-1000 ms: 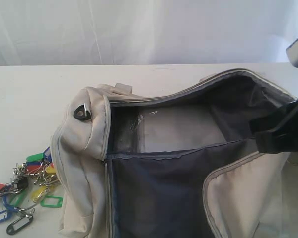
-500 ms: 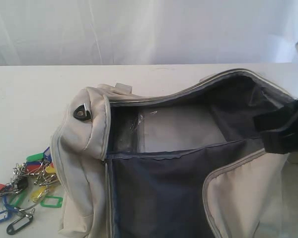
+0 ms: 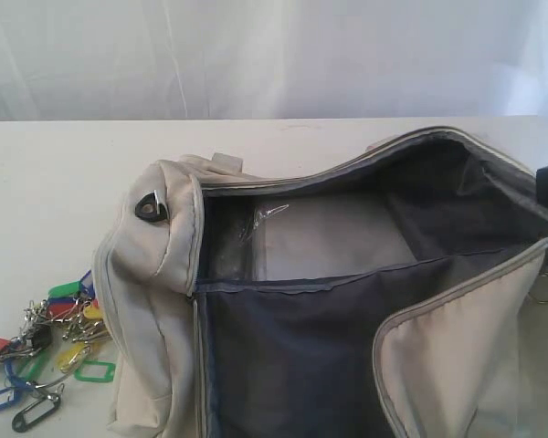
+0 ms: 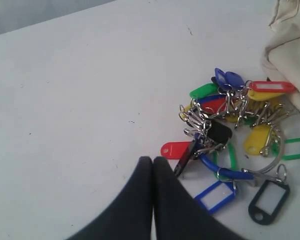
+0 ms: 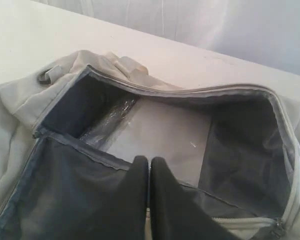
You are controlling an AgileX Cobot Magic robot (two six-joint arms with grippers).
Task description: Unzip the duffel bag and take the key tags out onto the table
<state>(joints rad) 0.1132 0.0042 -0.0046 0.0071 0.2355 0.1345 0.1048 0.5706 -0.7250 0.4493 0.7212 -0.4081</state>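
Observation:
The cream-beige duffel bag (image 3: 155, 274) lies unzipped on the white table (image 3: 46, 182), its dark grey lining (image 3: 292, 356) and pale bottom panel showing. The key tags (image 3: 46, 351) lie in a colourful bunch on the table to the left of the bag, also seen up close as key tags (image 4: 230, 135) in the left wrist view. My left gripper (image 4: 152, 160) is nearly shut, just beside the red tag. My right gripper (image 5: 149, 160) is shut and empty, above the open bag (image 5: 155, 130); only a dark bit of it shows at the exterior view's right edge.
A white curtain (image 3: 274, 55) hangs behind the table's far edge. A metal ring (image 3: 543, 287) dangles at the bag's right end. A black D-ring (image 3: 151, 207) sits on the bag's left end. Bare tabletop (image 4: 80, 90) stretches away from the tags.
The right arm has pulled back to the right, almost out of the exterior view, and the bag's right side flap it covered now shows. The bag and the tags have not moved.

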